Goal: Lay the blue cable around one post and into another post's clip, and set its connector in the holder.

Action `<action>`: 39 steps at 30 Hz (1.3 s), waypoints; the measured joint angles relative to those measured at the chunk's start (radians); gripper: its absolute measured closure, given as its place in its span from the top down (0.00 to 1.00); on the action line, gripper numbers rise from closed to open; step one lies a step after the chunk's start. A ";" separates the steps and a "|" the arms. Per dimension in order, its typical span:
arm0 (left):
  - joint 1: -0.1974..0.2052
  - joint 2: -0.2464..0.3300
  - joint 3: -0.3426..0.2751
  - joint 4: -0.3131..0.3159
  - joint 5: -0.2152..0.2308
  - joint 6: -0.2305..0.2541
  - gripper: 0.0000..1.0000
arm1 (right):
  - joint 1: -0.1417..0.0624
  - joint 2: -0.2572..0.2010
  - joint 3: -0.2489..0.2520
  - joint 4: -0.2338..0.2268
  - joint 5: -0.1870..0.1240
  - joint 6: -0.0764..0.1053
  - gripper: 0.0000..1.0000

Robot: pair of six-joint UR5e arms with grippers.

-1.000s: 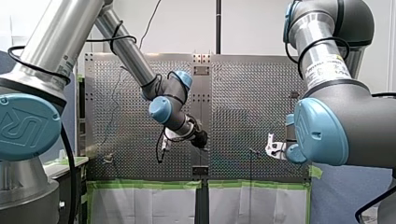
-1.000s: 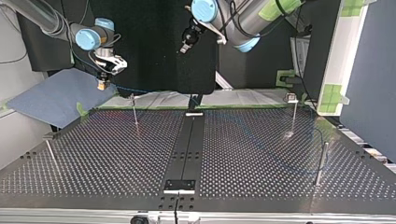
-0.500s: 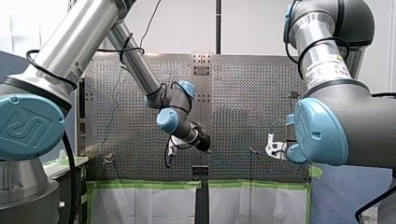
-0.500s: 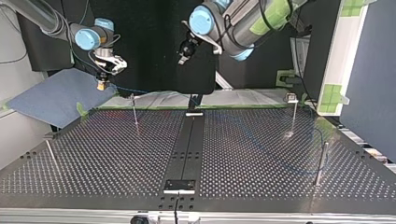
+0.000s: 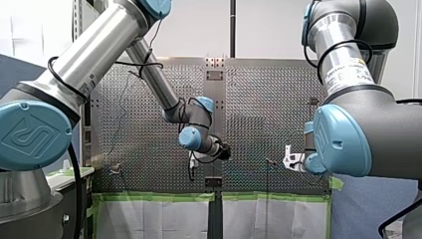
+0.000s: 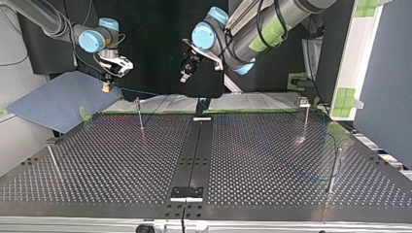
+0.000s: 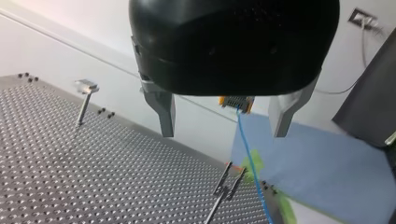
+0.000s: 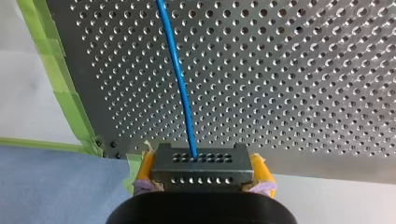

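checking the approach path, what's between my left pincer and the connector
Nothing but air: the left wrist view shows the connector clear ahead, framed by my open left pincer, the blue cable hanging below it.

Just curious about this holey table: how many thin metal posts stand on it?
4, in the top view: far-left post, far-right post, near-left post, near-right post. Others may be hidden.
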 joint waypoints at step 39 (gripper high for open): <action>0.009 -0.353 0.108 0.353 -0.046 0.101 1.00 | 0.001 0.000 0.000 -0.007 0.010 0.000 0.17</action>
